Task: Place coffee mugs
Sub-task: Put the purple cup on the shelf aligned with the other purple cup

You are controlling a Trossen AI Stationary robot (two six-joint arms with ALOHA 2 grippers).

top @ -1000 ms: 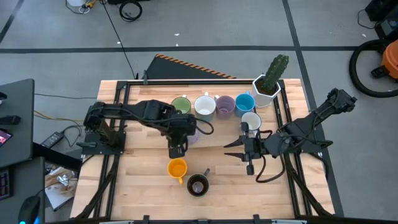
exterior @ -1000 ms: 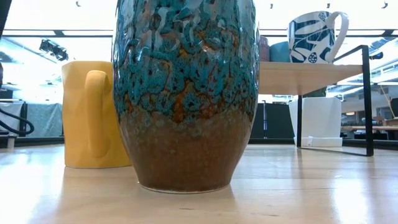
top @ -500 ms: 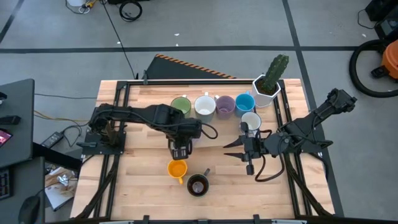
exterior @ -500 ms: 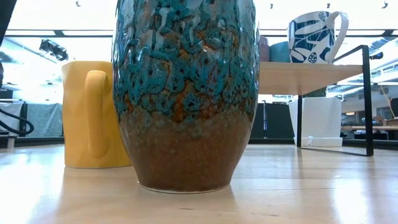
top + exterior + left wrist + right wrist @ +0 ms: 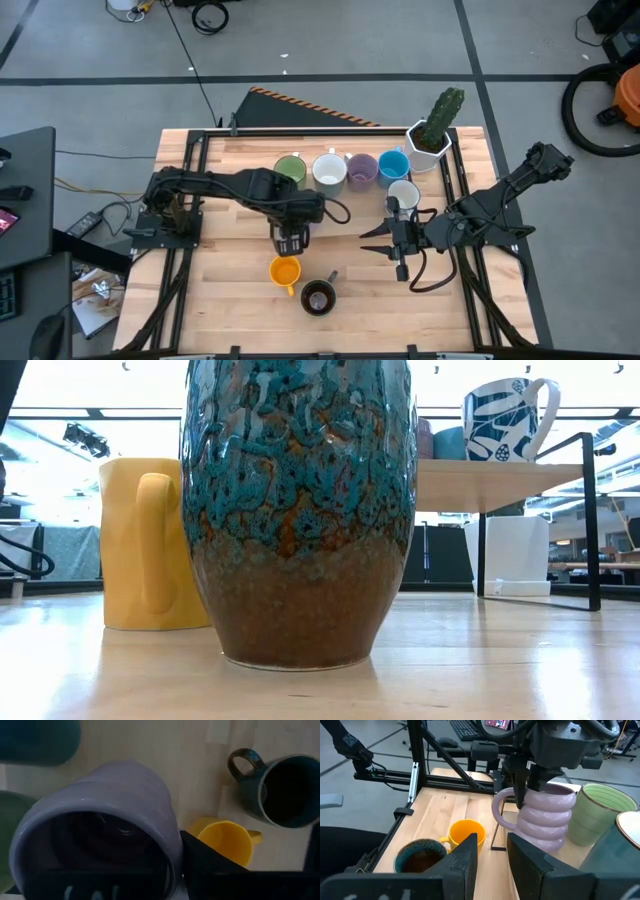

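My left gripper (image 5: pixel 290 240) is shut on a lavender mug (image 5: pixel 542 820) over the table's middle; in the high view the arm hides that mug. An orange mug (image 5: pixel 286 270) and a dark brown mug (image 5: pixel 318 297) stand on their bases on the wood nearer the front edge. Green (image 5: pixel 291 168), white (image 5: pixel 329 170), lavender (image 5: pixel 361 170) and blue (image 5: pixel 393 164) mugs stand in a row farther back, with a pale mug (image 5: pixel 403 192) beside them. My right gripper (image 5: pixel 378 241) waits mostly shut to the right, pointing at the held mug. My left gripper holds the lavender mug by its rim (image 5: pixel 526 795), next to the handle (image 5: pixel 500 815). One finger is inside the mug and one outside (image 5: pixel 207 862). The fingers come from above, pointing steeply down. The mug hangs upright; I cannot tell whether its base touches the wood.
A white hexagonal pot with a green cactus (image 5: pixel 430 135) stands at the back right. The low view shows a raised wooden shelf on black legs (image 5: pixel 500 475) bearing a patterned mug (image 5: pixel 505 420). Black rails run along both sides of the table (image 5: pixel 185 240).
My left gripper has sunk a little and shifted slightly toward the table's near edge, carrying the lavender mug upright; the arm now covers the mug in the high view. It then stopped.
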